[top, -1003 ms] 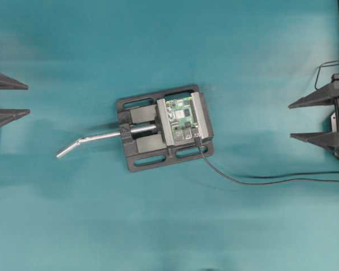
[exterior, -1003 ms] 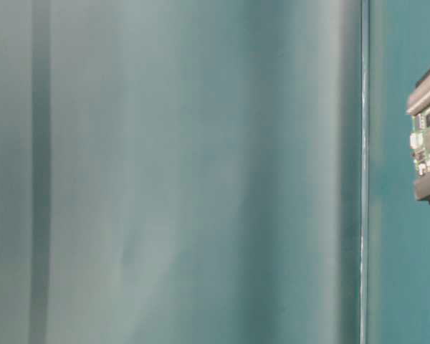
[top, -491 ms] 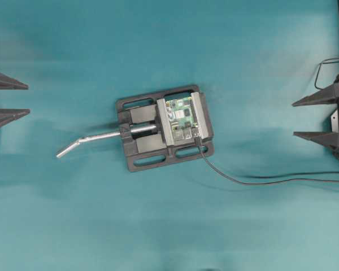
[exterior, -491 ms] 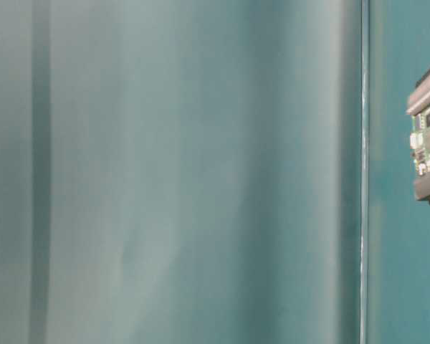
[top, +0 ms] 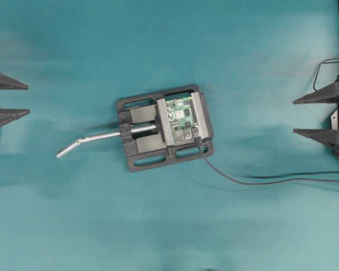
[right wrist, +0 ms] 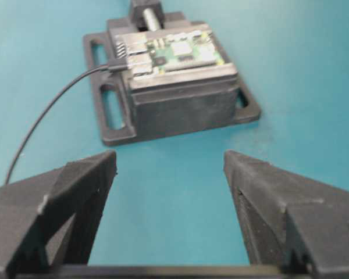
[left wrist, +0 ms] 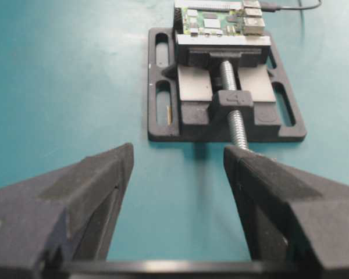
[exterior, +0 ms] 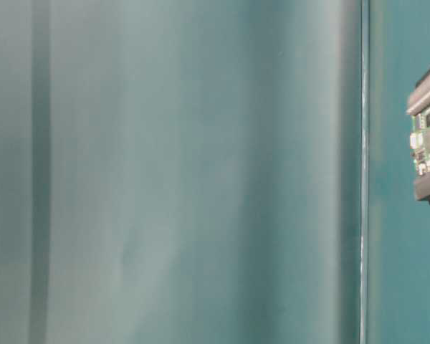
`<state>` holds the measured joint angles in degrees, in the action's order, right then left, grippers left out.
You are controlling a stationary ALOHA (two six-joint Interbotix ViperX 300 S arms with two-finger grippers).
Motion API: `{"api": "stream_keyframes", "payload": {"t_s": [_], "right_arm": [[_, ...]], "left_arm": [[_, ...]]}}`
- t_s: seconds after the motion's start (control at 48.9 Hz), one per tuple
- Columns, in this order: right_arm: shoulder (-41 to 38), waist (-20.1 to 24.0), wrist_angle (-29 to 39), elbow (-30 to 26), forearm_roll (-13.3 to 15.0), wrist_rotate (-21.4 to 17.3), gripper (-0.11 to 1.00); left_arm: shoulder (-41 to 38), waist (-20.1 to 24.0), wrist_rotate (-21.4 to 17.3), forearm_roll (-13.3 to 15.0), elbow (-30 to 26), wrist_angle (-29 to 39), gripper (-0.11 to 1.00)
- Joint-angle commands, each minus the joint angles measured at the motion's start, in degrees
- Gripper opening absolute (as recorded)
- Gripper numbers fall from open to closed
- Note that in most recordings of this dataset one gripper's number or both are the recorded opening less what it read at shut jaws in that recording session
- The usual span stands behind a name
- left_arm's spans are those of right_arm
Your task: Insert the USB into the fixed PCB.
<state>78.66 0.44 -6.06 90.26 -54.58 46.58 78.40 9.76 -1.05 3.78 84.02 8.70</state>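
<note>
Both my grippers, left (top: 24, 99) and right (top: 296, 117), sit wide open and empty at the frame edges; USB (top: 199, 143) touches the fixed PCB (top: 181, 119) mid-frame.

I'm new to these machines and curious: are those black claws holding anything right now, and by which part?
Nothing is held. The left gripper and the right gripper are both open and empty, away from the USB.

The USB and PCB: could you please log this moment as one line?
USB: plugged into PCB | PCB: clamped in vise | left pincer: open, empty | right pincer: open, empty
</note>
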Motion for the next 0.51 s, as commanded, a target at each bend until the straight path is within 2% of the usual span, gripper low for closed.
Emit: {"api": "stream_keyframes", "payload": {"t_s": [0.0,0.102,0.164,0.491], "right_arm": [[-0.35,-0.18,-1.41,-0.35,2.46,0.09,0.79],[0.09,-0.18,-1.49,0.18,5.62,-0.09,0.79],[0.79,-0.18,-0.79,0.35,6.59,-0.26,0.79],[5.1,-0.09,-0.09,2.46,6.86,-0.26,0.79]], "left_arm": [[-0.35,0.0,0.35,-0.09,-1.23,-0.26,0.68],[-0.35,0.0,0.35,-0.09,-1.32,-0.26,0.68],[-0.35,0.0,0.35,-0.09,-1.23,-0.26,0.68],[-0.35,0.0,0.35,-0.09,-1.23,-0.26,0.68]]}}
